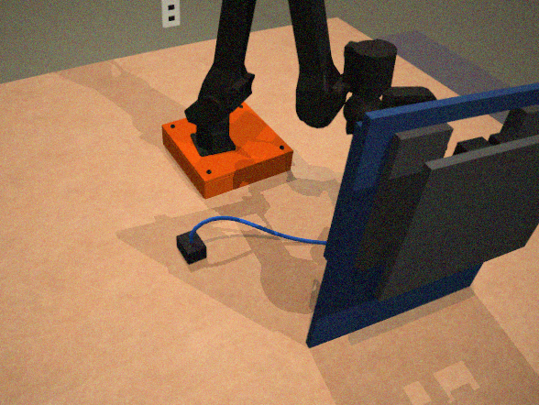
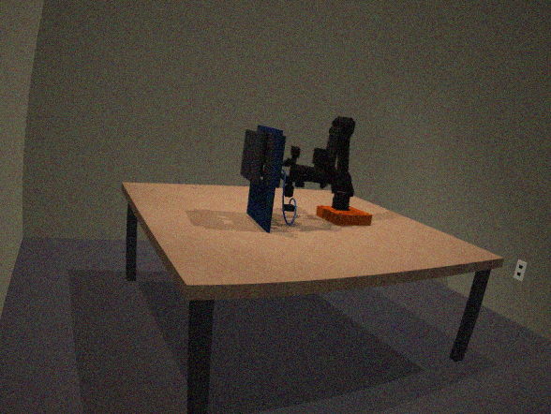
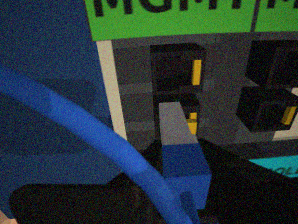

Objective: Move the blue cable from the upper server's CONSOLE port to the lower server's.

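Observation:
My gripper (image 3: 178, 145) is shut on the blue plug (image 3: 186, 161), its dark fingers on either side. The plug's grey front end points at the ports and overlaps the lower left port (image 3: 195, 104) under the green MGMT label (image 3: 175, 25). I cannot tell whether it touches the port. The upper left port (image 3: 170, 67) is empty. A cyan label (image 3: 280, 162), partly cut off, shows at the lower right. The blue cable (image 1: 257, 225) (image 2: 295, 213) (image 3: 100, 133) curves back from the plug. In the top view the panel hides the fingers and plug.
The upright blue panel (image 1: 346, 215) (image 2: 261, 197) (image 3: 45, 45) stands in front of the arm, with grey server boxes (image 1: 477, 202) behind it. A small black block (image 1: 192, 248) (image 2: 290, 208) anchors the cable on the table. The orange base (image 1: 220, 176) (image 2: 356, 217) carries the arm. More ports are at right.

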You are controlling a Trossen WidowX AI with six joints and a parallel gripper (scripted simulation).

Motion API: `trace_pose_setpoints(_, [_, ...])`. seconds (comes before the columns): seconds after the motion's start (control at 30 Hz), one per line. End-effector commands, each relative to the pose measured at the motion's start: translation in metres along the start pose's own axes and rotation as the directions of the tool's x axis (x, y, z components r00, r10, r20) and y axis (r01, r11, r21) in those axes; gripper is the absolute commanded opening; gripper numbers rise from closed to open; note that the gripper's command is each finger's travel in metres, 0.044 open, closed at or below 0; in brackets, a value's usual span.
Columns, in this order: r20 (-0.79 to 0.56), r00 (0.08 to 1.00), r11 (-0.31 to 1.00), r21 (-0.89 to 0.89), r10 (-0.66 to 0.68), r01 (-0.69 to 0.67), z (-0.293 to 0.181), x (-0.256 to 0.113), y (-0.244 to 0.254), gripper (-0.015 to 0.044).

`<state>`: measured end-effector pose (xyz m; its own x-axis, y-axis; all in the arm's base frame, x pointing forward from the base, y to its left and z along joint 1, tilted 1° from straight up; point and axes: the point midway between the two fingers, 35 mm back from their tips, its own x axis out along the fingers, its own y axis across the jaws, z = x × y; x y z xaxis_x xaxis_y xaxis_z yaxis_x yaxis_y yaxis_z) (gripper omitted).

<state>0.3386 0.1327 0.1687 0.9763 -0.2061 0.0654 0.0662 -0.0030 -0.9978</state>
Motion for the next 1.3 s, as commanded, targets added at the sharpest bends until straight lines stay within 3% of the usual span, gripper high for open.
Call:
trace_pose_setpoints(0.0, [0.005,1.0,1.0,0.006,-0.002,0.002,-0.0001,0.0,-0.0003,0.0])
trace_pose_setpoints(1.27, [0.006,1.0,1.0,0.006,-0.005,0.004,-0.0055,0.0013,-0.0007,0.0])
